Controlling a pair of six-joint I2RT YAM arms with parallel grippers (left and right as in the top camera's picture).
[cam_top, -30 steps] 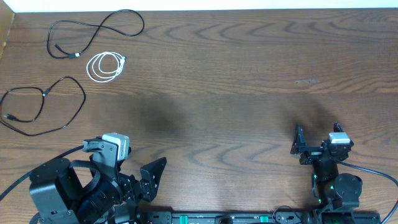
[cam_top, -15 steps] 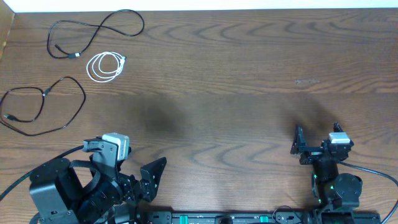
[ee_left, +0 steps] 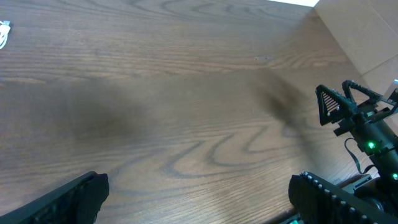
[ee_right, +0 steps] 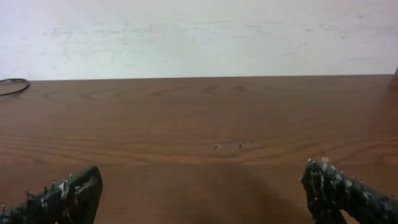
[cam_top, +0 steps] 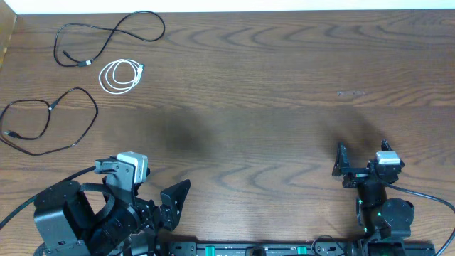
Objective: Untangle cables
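- Overhead: your left fingers [cam_top: 175,198] and right fingers [cam_top: 340,162] both stand apart, holding nothing. The cables lie far ahead and to the left of the left fingers. The lower black cable [cam_top: 50,124] is nearest, with the white coil [cam_top: 119,77] and upper black cable [cam_top: 106,39] beyond it. Reaching over the near loop could drag it into the coil.
- Left wrist: the fingers gape over bare counter [ee_left: 186,93]. Only a sliver of the white coil shows, far past the left-hand finger. You are aimed away from the cables, so a blind swing may sweep one. The right arm [ee_left: 357,121] ahead is a collision risk.
- Right wrist: the fingers are spread. A black loop [ee_right: 12,86] shows far ahead to the left, and I cannot tell which cable it is. Stretching that far may overreach, and thin cord lying flat could slip the pinch.
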